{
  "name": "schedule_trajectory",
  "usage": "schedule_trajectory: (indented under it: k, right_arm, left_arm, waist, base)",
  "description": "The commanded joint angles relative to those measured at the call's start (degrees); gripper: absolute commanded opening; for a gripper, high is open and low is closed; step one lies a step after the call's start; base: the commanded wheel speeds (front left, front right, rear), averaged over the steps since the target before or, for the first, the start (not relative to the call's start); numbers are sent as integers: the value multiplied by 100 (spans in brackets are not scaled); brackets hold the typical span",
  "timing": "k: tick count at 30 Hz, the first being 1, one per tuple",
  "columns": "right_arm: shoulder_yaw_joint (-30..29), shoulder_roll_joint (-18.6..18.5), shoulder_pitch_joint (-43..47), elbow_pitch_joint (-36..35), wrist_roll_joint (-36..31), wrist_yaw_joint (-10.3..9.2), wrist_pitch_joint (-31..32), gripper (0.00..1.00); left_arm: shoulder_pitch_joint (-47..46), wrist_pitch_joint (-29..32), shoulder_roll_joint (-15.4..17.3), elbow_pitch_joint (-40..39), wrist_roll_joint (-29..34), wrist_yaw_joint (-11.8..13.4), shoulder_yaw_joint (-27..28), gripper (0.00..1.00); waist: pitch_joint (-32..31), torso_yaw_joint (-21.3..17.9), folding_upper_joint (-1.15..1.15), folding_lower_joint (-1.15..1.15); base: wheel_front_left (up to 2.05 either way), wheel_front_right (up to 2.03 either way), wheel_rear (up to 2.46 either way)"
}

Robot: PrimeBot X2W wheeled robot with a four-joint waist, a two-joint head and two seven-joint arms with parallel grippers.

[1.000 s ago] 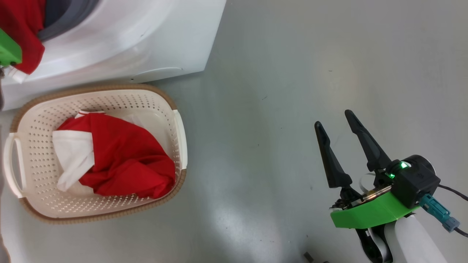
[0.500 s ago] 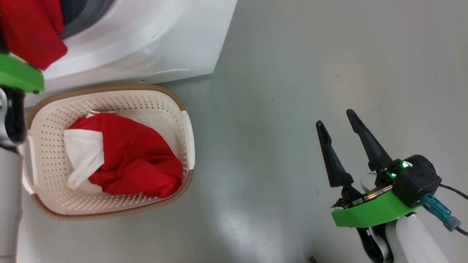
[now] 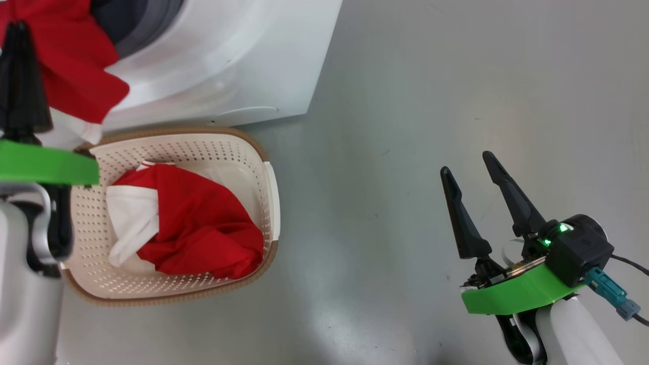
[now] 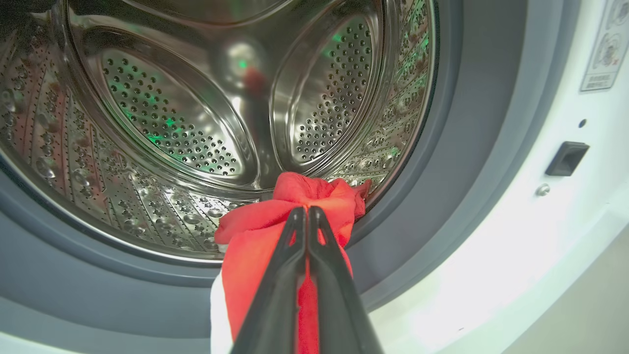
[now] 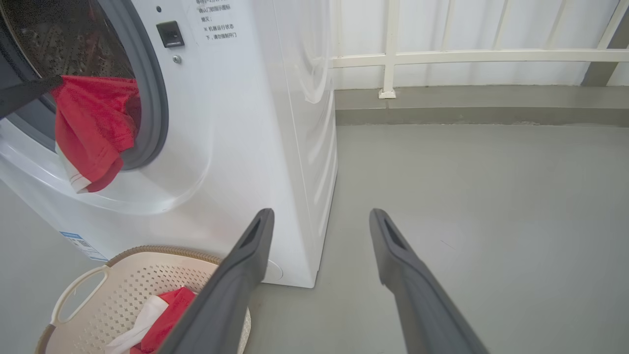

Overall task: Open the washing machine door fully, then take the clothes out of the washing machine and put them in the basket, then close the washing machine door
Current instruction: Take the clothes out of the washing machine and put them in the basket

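Note:
My left gripper [image 3: 19, 28] [image 4: 305, 210] is shut on a red garment [image 3: 76, 66] [image 4: 255, 246] [image 5: 93, 123] of the clothes. The garment hangs over the grey gasket [image 4: 442, 172] at the mouth of the washing machine [image 3: 228, 61] [image 5: 245, 123], above the basket's far left corner. The steel drum [image 4: 172, 123] behind it looks bare. Another red and white garment [image 3: 203, 223] [image 5: 167, 314] lies in the cream basket [image 3: 203, 134] [image 5: 78, 290] on the floor before the machine. My right gripper [image 3: 466, 165] [image 5: 320, 214] is open over the floor, well to the right. The washing machine door is out of view.
Grey floor [image 3: 405, 101] stretches to the right of the machine and basket. A white railing [image 5: 393, 59] on a low curb runs along the far side. The door latch socket [image 4: 565, 157] sits on the machine's white front.
The head camera has swung, shifting the scene right. My left arm has come further into view and has drawn the red garment farther out of the opening. The right gripper has stayed put.

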Motion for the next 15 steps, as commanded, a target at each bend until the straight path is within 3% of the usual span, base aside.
schedule_trajectory:
  k: [1, 15]
  right_arm:
    - [71, -41, -35, -105, 61, 36, -37, 100]
    - [-2, -41, 63, -126, 11, 36, -37, 100]
  left_arm:
    - [191, -37, 234, -312, 45, 87, 162, 0]
    - [1297, 50, 112, -1639, 118, 485, 112, 0]
  waist:
    - [-57, 36, 0, 0]
    - [-412, 201, 0, 0]
  base:
    - [0, 0, 0]
    - [0, 0, 0]
